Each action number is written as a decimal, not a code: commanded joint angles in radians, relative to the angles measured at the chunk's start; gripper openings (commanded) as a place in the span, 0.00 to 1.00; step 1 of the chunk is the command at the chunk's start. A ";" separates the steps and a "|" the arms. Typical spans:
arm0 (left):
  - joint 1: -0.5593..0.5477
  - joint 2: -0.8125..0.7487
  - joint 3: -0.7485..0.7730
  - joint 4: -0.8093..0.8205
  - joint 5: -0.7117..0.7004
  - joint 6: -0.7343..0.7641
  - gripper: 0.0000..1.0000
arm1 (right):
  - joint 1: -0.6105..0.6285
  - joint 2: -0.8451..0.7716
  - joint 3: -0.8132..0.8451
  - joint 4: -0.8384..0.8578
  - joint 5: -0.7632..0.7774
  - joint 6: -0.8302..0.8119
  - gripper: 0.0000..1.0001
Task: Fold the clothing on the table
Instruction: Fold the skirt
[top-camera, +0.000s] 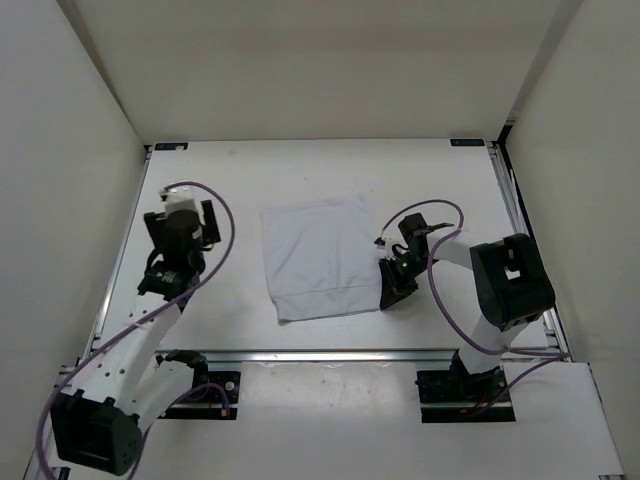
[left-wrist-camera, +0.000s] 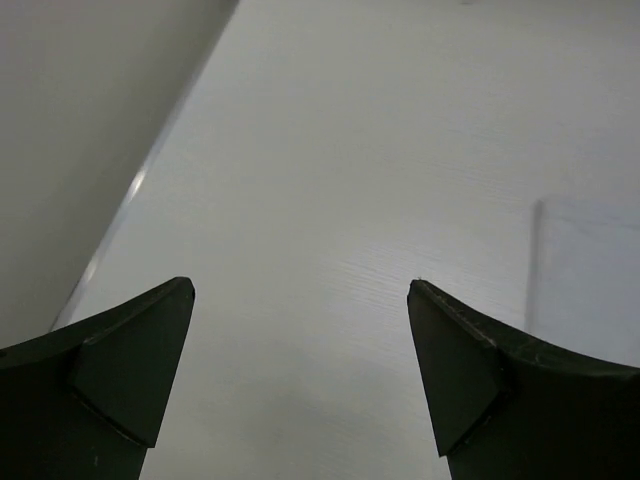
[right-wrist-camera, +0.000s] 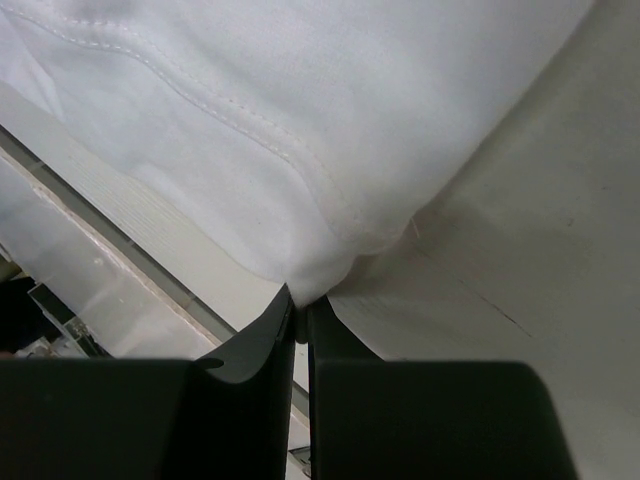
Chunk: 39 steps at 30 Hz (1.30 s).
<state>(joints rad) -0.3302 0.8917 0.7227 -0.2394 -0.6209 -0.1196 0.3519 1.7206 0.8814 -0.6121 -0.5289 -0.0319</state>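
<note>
Top external view. Clothing (top-camera: 320, 258) spread flat on the bench (top-camera: 300, 170), between the two end effectors. Right end effector (top-camera: 390, 292) down at the cloth's near right corner, touching it; the rest of the fabric stretches away to its left and ahead. Left end effector (top-camera: 200, 222) well apart from the clothing, off beyond the cloth's left edge, over bare bench. Cannot tell from this height how wide either pair of jaws stands.

Left wrist view. Left end effector (left-wrist-camera: 300, 290) spread wide, dark fingers (left-wrist-camera: 125, 370) far apart, nothing between them but bare bench below. Ahead and to the right of it, one pale edge of the clothing, untouched. Off to its left, a metal rail (left-wrist-camera: 115, 215) and the upright wall (left-wrist-camera: 80, 110).

Right wrist view. Right end effector (right-wrist-camera: 298, 308) pressed almost together, clamped on the very corner of the clothing. Fabric fans out ahead of the tips, with a stitched hem (right-wrist-camera: 200, 100) running across it and soft creases near the pinch. Bare bench to the right of the tips; the bench's edge to their left.
</note>
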 joint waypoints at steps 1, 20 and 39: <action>0.232 -0.008 -0.002 0.031 0.262 0.053 0.99 | 0.018 0.019 0.005 0.029 0.155 -0.048 0.00; -0.211 0.133 -0.353 -0.078 0.616 -0.647 0.64 | -0.070 0.013 0.022 0.031 0.121 -0.046 0.00; -0.375 0.231 -0.394 0.160 0.698 -0.832 0.59 | -0.088 0.024 -0.025 0.095 0.063 -0.010 0.00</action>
<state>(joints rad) -0.6975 1.0889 0.3176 -0.0639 0.0727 -0.9619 0.2623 1.7218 0.8806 -0.5968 -0.5415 -0.0242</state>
